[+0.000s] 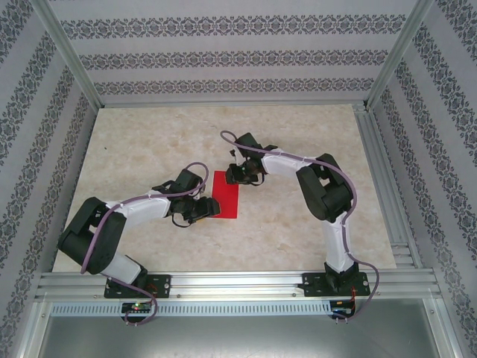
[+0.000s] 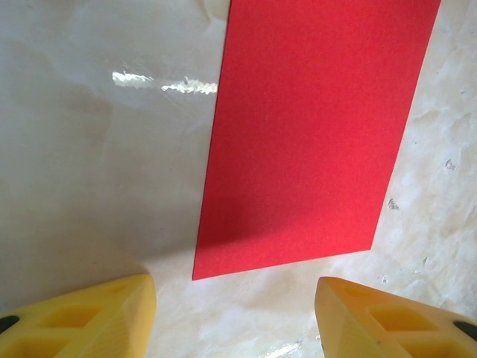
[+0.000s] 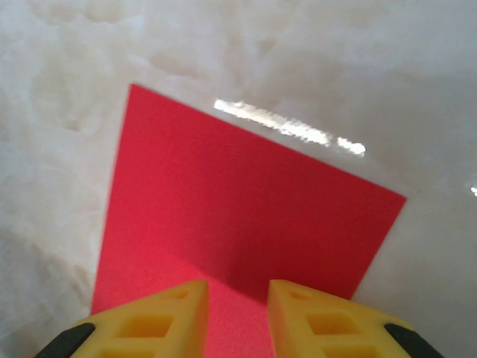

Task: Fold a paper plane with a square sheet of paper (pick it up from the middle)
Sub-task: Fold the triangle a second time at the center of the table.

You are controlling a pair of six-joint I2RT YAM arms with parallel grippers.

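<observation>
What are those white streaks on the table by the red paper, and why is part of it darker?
Left wrist view: the streaks are light glare on the table, and a shadow darkens the near end of the red paper. Right wrist view: similar glare along the paper's far edge, shadow ahead of the fingers.

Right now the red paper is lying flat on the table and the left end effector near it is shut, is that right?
Not quite. The left end effector is open: the left wrist view shows its yellow fingers standing well apart, with bare table between them. The red paper does lie flat on the table.
</observation>
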